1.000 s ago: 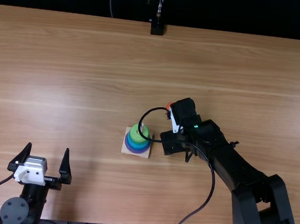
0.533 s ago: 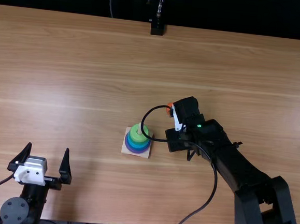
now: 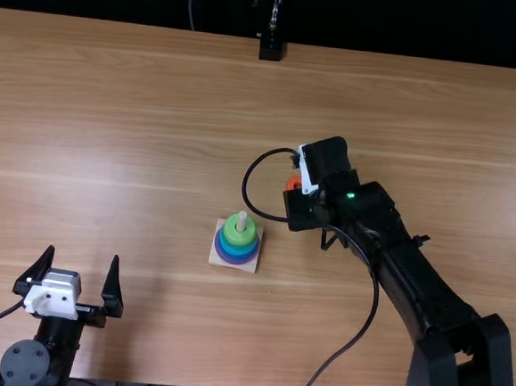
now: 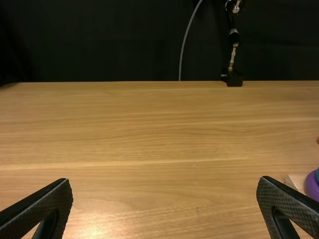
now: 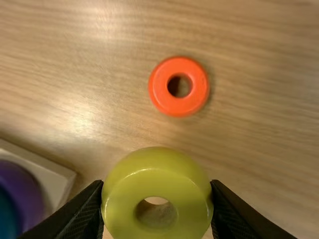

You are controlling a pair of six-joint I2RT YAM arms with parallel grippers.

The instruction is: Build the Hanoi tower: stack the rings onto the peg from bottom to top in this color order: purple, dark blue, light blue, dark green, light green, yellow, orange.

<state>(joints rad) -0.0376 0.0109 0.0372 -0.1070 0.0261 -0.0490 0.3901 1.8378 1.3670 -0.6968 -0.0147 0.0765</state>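
One ring, the yellow one (image 5: pixel 157 174), sits pinched in the right gripper (image 5: pixel 157 191) in the right wrist view, its fingers narrowed onto opposite sides and its hole turned to the camera. The orange ring (image 5: pixel 159 87) lies flat on the wood near it, apart from the fingers, and a corner of the wooden base (image 5: pixel 60 179) shows beside the purple ring (image 5: pixel 30 194). In the top view, the stack (image 3: pixel 239 242) lies left of the right arm's (image 3: pixel 389 230) wrist and nearer the table's near edge, with the light green ring (image 3: pixel 231 234) uppermost and the peg (image 3: pixel 242 219) standing upright above it. The coming move, I judge, is leftward and back toward that edge, then down with hole over peg. The right arm is much the nearer; the left gripper (image 3: pixel 83 253) stands well off, leaving sideways room. The base is well in from the table's edges, so these should not cramp the approach; the cable (image 3: pixel 248 195) looping toward the stack deserves more care. In the left wrist view, that gripper's fingers are wide apart with nothing between them, and the base and purple ring show beyond one finger.
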